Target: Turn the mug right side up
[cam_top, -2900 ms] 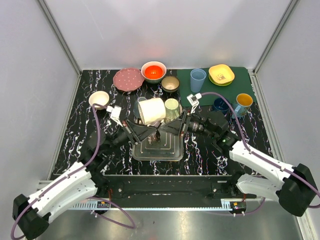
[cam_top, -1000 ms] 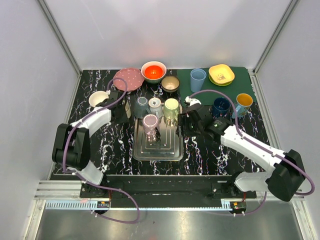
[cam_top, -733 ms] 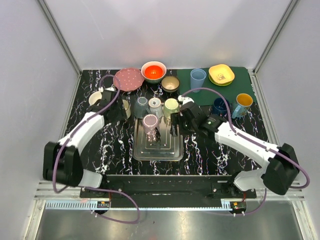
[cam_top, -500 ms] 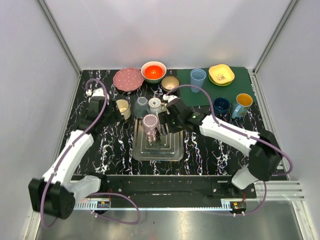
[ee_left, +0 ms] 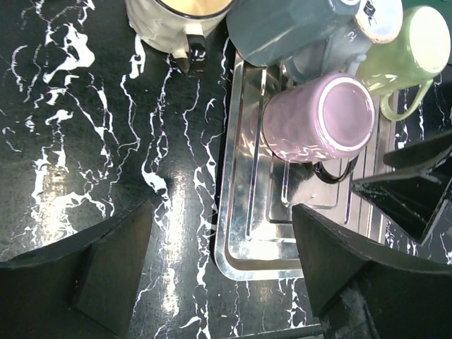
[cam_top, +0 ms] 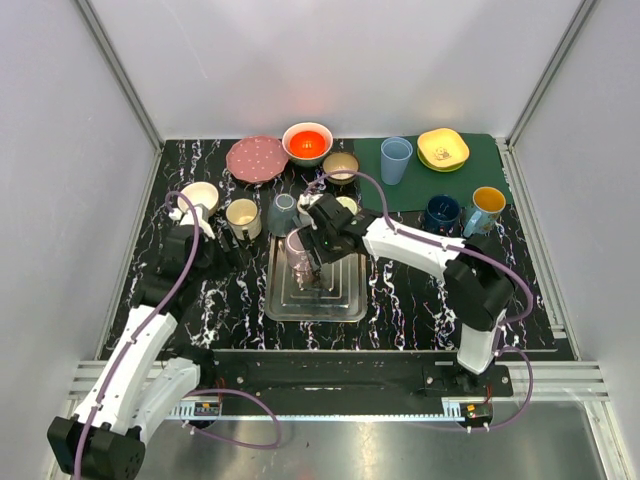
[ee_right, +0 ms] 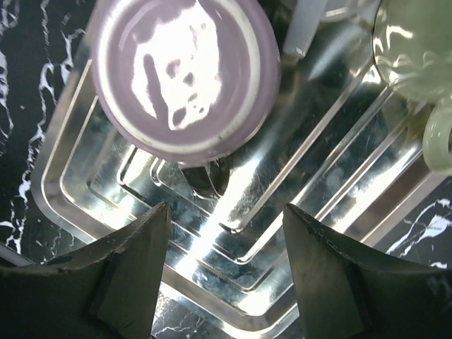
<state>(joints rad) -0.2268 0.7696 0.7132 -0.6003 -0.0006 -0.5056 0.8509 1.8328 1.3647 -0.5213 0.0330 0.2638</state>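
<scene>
Sitting base-up near far-left edge of tray, purple mug, right tool wide, seemingly above, left tool wide

A steel tray lies between the left fingers; a cream mug and a grey mug sit beyond them.

Lilac mug, silver tray, black white-veined table.

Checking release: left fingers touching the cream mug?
Apart. Left wrist view shows bare table between the left fingers and the cream mug.
</scene>
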